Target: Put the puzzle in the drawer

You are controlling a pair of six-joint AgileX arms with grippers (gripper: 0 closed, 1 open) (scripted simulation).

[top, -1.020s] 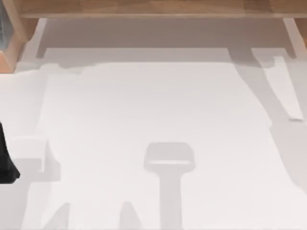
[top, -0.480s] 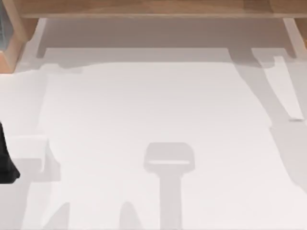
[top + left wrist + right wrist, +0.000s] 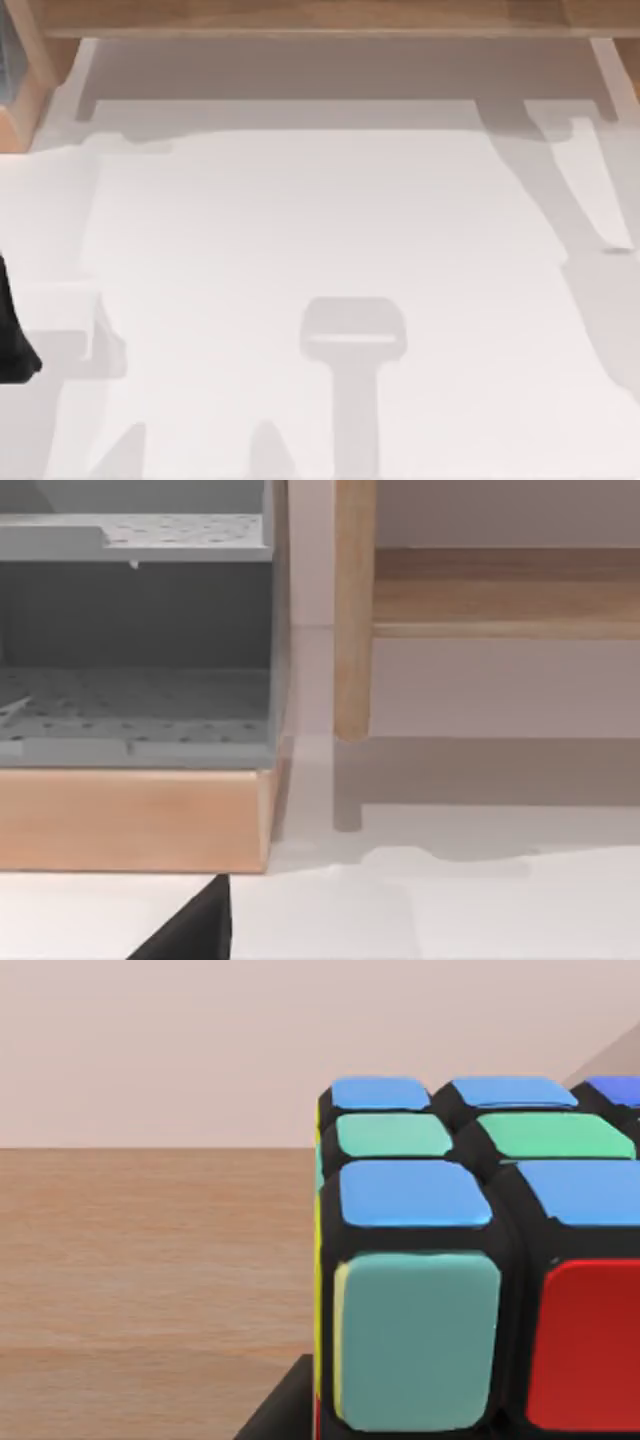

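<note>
Where right wrist view looks, puzzle (image 3: 470,1260) looms close.

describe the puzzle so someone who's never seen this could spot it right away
In the right wrist view, against the brown wooden surface, sits a black-framed cube puzzle of rounded square tiles. Its mixed blue, green, teal, red and yellow tiles set it apart from the plain wood.

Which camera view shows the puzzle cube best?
The right wrist view: the puzzle cube is close up there, its blue, green, teal and red stickers plain, above a wooden surface. The top view and the left wrist view give nothing of it.
</note>
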